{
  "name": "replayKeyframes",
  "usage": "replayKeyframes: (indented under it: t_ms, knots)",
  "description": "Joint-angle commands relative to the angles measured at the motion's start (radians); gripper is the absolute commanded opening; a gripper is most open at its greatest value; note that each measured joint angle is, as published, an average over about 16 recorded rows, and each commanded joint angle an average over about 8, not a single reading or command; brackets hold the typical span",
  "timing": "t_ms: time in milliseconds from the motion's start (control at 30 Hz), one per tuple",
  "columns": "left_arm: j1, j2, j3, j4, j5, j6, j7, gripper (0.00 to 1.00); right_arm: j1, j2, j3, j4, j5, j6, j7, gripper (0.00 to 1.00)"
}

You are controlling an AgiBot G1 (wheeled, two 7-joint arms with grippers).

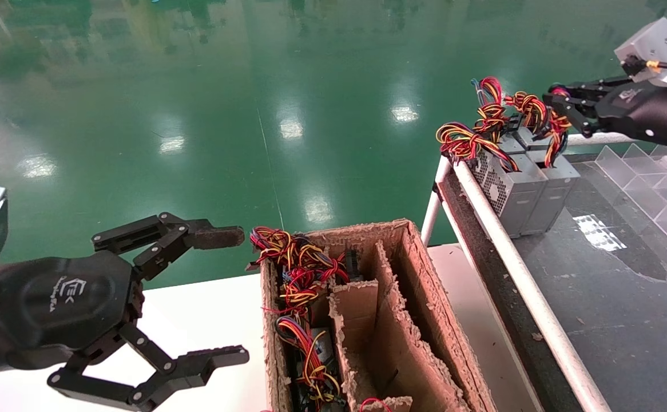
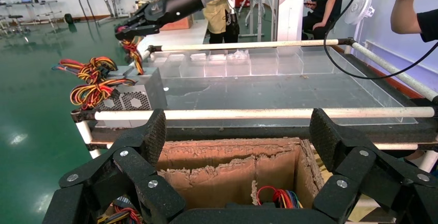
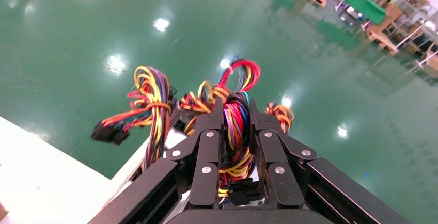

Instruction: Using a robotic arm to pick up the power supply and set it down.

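While the left gripper [image 1: 230,297] hangs with its jaws spread wide and nothing between them, its hexagonal palm sits low at the left of the head view over the white table [image 1: 196,320], and its fingertips [image 1: 219,236] point toward the torn cardboard box [image 1: 413,320]. In the left wrist view that same gripper [image 2: 237,136] frames the box [image 2: 232,167] from above, its 2 fingers well apart on either side.

The box stands just right of the left gripper and is split by ragged cardboard dividers. Its left compartment holds bundles of red, yellow and orange wires [image 1: 296,269], with dark units partly hidden beneath them; how many lie there cannot be told.

Further right, a white rail [image 1: 516,269] edges a dark work surface [image 1: 625,297] that carries clear plastic dividers [image 1: 654,189]. At its far corner stand grey power supplies [image 1: 531,191] side by side, at least 2 of them, upright and touching, wire bundles rising from their tops.

At the far right, the right gripper [image 1: 559,114] reaches over these units. Its jaws are closed on the wire bundle [image 3: 235,131] of the power supply [image 1: 556,183] on the right of the group, the cables pinched between the 2 fingers [image 3: 206,152] in the right wrist view. That unit's grey body stands on the work surface against its neighbour [image 2: 137,97].
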Motion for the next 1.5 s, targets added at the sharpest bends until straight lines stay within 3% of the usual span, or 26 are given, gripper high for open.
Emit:
replayKeyframes:
  t_ms: [33,333,567,600,633,1500]
  knots:
    - [0.0,0.0,0.0,0.0,0.0,0.0,0.0,1.0,0.003,-0.008,-0.001,0.002,-0.002,0.005,-0.003,0.0]
    - [0.0,0.0,0.0,0.0,0.0,0.0,0.0,1.0,0.0,-0.031,-0.005,-0.002,-0.008,0.041,-0.023,0.03]
    - [0.0,0.0,0.0,0.0,0.0,0.0,0.0,1.0,-0.002,-0.037,-0.003,-0.008,-0.004,0.052,-0.025,0.88]
    - [0.0,0.0,0.0,0.0,0.0,0.0,0.0,1.0,-0.002,-0.037,-0.002,-0.009,-0.003,0.052,-0.025,0.98]
    - [0.0,0.0,0.0,0.0,0.0,0.0,0.0,1.0,-0.002,-0.038,-0.002,-0.01,-0.003,0.052,-0.025,1.0]
    - [0.0,0.0,0.0,0.0,0.0,0.0,0.0,1.0,0.0,-0.03,0.009,-0.016,0.012,0.027,-0.015,1.0]
